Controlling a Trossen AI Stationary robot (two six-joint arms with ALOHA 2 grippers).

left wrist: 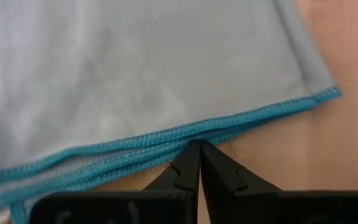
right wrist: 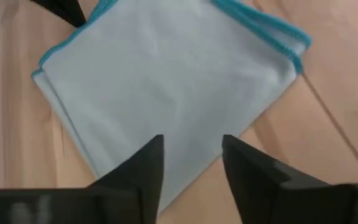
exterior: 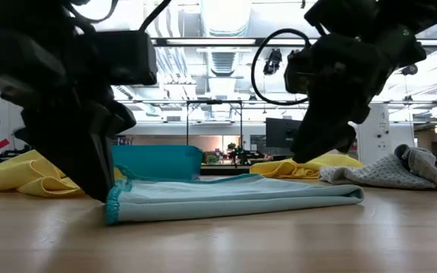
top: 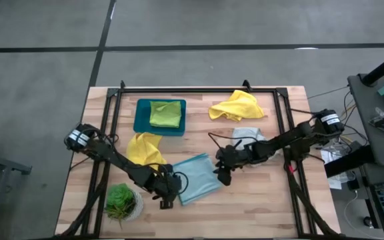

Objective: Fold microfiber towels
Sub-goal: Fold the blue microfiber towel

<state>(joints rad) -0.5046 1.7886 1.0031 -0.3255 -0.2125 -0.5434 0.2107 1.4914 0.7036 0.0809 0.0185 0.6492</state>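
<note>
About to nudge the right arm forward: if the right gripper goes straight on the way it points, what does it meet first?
Most likely the folded light blue towel. The right gripper is open and aimed at the near edge of the towel, with nothing between. How high it hangs above the cloth is unclear.

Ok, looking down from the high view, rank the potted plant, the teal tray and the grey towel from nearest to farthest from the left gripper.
From the left gripper:
1. Potted plant, close beside it near the table's front-left corner.
2. Teal tray, farther back, holding the lime green towel.
3. Grey towel, across on the right arm's side.
</note>
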